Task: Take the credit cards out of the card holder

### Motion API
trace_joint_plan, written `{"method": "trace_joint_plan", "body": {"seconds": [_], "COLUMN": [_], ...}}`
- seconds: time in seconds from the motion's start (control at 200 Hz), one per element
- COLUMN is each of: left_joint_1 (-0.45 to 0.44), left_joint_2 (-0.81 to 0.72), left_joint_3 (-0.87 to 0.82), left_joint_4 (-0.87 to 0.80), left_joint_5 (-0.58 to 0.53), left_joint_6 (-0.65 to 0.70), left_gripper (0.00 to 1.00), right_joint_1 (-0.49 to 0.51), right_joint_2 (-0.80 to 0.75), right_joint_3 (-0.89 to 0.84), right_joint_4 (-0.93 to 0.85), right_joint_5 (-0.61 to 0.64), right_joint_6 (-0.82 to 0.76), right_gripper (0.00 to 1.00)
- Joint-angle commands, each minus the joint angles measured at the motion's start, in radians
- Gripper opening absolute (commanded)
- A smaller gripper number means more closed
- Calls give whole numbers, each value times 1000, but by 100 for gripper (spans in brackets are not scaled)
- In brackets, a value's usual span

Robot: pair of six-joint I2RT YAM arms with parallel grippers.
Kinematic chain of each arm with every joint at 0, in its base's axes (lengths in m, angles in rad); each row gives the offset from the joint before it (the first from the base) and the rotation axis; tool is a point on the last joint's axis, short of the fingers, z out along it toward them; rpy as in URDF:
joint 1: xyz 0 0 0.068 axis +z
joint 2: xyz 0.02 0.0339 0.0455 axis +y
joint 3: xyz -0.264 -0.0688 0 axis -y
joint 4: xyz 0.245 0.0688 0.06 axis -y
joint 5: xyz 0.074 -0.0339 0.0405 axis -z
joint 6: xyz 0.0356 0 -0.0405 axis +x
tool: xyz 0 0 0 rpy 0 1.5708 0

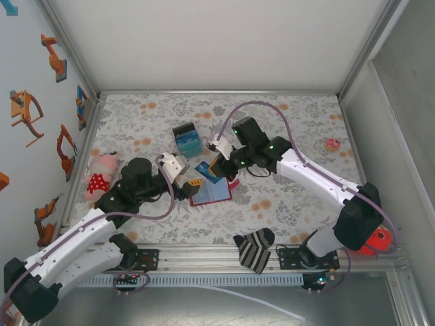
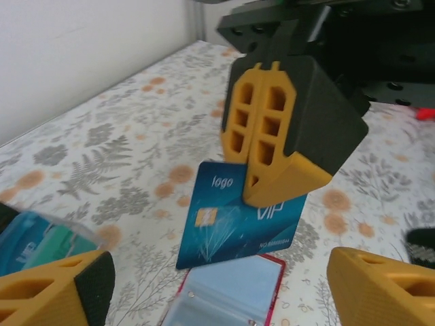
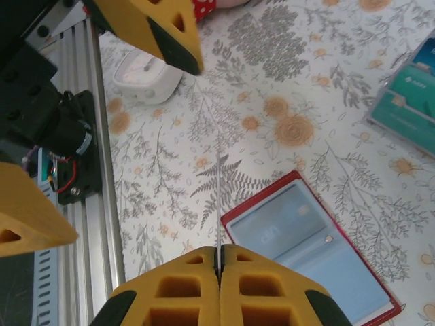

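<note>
R gripper [image 3: 219, 252] is clamped tight, pads together on 1 credit card [image 2: 228, 224]. From the R wrist cam I see the card edge-on, a thin line running up from between the pads. From the L wrist cam it's face-on: dark blue, chip on the left, "logo" and "VIP" printed on it, held by its upper right part and tilted, lower edge just above the holder.

L gripper [image 2: 221, 288] has its claw wide apart, nothing in it. 2 orange fingers [image 2: 58, 292] sit one each side of my view, with card and holder between and beyond them. Overhead, the L gripper [image 1: 194, 185] and R gripper [image 1: 219, 163] are close together mid-table.

Card holder [image 1: 212, 193]: 1, lying open flat on the floral table [image 1: 285, 122], red rim, pale blue sleeves up, right under the held card. Can't tell if any card sits in the sleeves.

Behind the grippers: 1 clear case [image 1: 187, 141] with teal cards stacked inside. Can't count them; at least 2 show in the R wrist cam.

Other bits, 1 each: pink plush [image 1: 100, 178] at the L edge, striped sock [image 1: 255, 250] on the near rail, small pink round thing [image 1: 332, 144] far R, well apart from the action.
</note>
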State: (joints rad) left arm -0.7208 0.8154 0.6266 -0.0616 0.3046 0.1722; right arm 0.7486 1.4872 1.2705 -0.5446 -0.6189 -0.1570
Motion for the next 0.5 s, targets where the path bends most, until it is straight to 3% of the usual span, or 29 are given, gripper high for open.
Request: {"method": "trace_joint_plan", "body": {"seconds": [0.0, 0.1, 0.21, 0.341, 0.496], "left_joint_1": [16, 36, 79, 104, 106], "left_joint_2": [41, 81, 114, 138, 170], "left_joint_3": [48, 66, 74, 87, 114], "left_joint_4": [-34, -38, -38, -59, -104], "left_joint_5": [140, 171, 237, 317, 399], "left_joint_6": [51, 55, 47, 66, 100], "left_gripper": [75, 72, 58, 53, 36], "right_joint_1": [12, 17, 20, 22, 24], "right_joint_2": [0, -3, -11, -23, -21], "right_joint_3": [44, 50, 53, 53, 63], "right_joint_4": [-62, -80, -92, -95, -104], "right_joint_5": [-40, -51, -77, -96, -115], "right_joint_6": [-63, -77, -93, -102, -116], "right_gripper": [0, 0, 0, 0, 0]}}
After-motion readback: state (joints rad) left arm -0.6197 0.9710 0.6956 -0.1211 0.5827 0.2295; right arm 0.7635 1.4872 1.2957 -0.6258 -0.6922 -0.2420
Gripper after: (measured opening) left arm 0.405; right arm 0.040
